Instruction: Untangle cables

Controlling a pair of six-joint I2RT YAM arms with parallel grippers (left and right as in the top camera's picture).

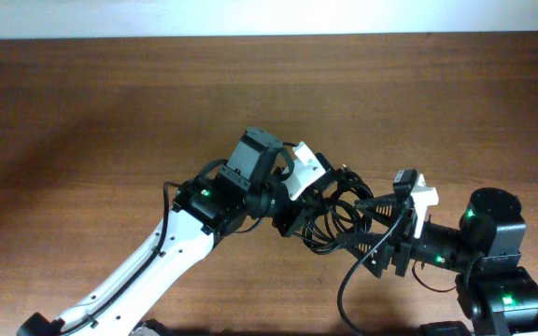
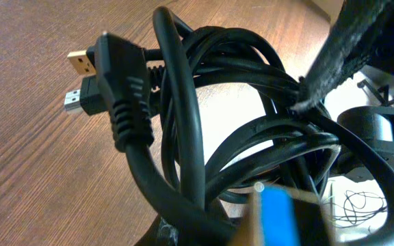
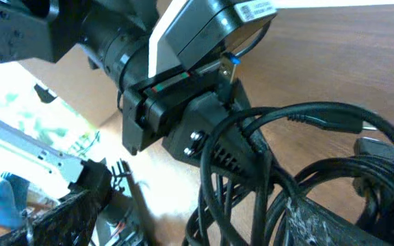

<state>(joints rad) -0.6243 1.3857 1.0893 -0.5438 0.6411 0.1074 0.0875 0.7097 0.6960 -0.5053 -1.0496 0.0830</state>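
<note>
Left pincer held the cable bundle; right pincer stood wide beside it.
The left pincer [image 1: 304, 207] was closed tight on the black cables [image 1: 336, 219], looped together at its 3 o'clock above the bench [image 1: 110, 112]. A gold-tipped plug [image 2: 82, 63] and a silver plug [image 2: 76, 104] stuck out of the coil. At the bundle's 4 o'clock, the right pincer [image 1: 374, 235] was spread wide, one finger [image 3: 320, 225] against the loops.

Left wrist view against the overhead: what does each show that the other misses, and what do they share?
Only the left wrist: the plug ends up close, a gold-tipped plug and a silver-tipped plug. Only the overhead: both arms, the left gripper shut on the cables, the right gripper open beside them. Both: the looped black cables and the wooden table.
</note>
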